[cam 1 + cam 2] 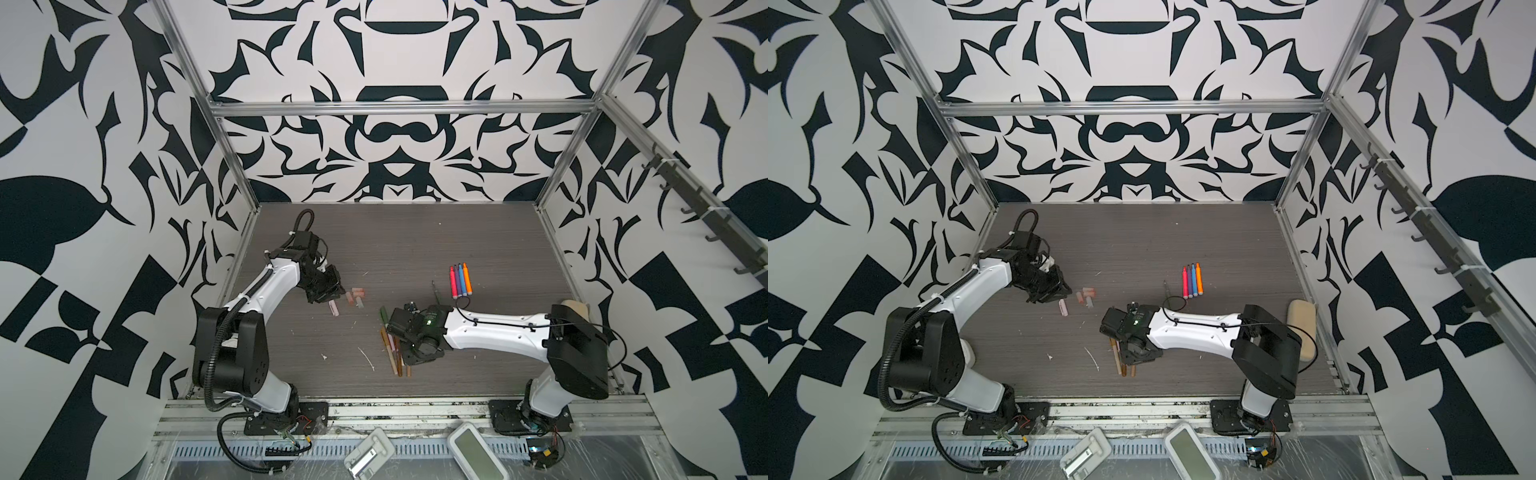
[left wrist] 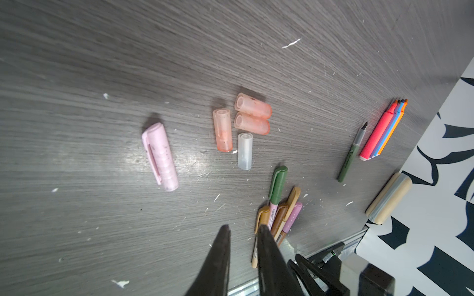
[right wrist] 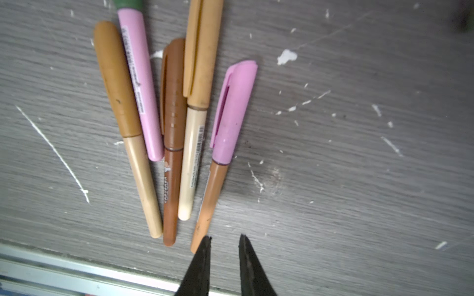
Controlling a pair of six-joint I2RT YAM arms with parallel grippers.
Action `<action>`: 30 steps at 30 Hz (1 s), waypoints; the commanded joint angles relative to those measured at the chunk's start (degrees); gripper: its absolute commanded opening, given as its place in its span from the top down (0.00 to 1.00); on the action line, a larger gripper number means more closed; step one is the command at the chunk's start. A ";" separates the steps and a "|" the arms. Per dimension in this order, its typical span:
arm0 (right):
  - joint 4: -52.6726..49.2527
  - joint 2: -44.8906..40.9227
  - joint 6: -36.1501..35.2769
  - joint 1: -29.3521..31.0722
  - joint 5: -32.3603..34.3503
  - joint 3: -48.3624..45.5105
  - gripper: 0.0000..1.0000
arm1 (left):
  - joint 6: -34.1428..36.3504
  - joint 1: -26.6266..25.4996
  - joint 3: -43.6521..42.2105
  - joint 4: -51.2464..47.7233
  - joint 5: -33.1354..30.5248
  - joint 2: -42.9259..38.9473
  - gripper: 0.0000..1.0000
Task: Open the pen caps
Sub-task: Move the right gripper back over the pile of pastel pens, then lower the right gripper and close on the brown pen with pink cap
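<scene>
Caps (image 2: 252, 110) empty on table (image 2: 77, 77), pens (image 3: 174, 115) capped

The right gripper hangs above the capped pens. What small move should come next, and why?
Probably: lower the right gripper onto the orange-brown barrel of the slim pen with the pink plastic cap, then close. The jaws stand slightly apart and empty, that barrel's end lies beside one fingertip, and its cap is still on.
</scene>
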 commanded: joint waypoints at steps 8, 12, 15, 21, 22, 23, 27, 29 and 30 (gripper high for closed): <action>7.59 -0.71 15.12 2.22 -1.60 -6.19 0.79 | 0.53 0.29 -0.91 -1.49 1.36 -1.42 0.81; 9.43 -0.43 16.31 2.98 -1.45 -6.44 0.79 | 0.65 0.29 -1.04 -1.91 1.36 -1.76 0.81; 8.73 -0.02 16.62 3.80 -0.87 -5.62 0.79 | 0.83 0.29 -0.88 -2.35 1.39 -1.88 0.81; 6.98 -0.10 17.05 4.88 0.42 -3.96 0.80 | 0.83 0.29 -0.56 -2.66 1.39 -2.24 0.81; 6.70 -0.10 16.98 4.95 0.58 -3.72 0.80 | 0.76 0.29 -0.56 -2.66 1.40 -2.33 0.81; 6.56 -0.05 16.91 4.89 0.60 -3.48 0.81 | 0.76 0.29 -0.56 -2.66 1.34 -2.40 0.81; 6.35 0.08 16.39 5.00 0.55 -2.77 0.81 | 0.74 0.29 -0.56 -2.66 1.15 -2.85 0.81; 6.25 0.21 16.35 4.96 0.65 -2.39 0.81 | 0.69 0.29 -0.65 -2.66 1.11 -3.10 0.81; 6.05 0.41 16.38 4.90 0.44 -2.26 0.81 | 0.66 0.29 -0.69 -2.66 1.11 -3.16 0.81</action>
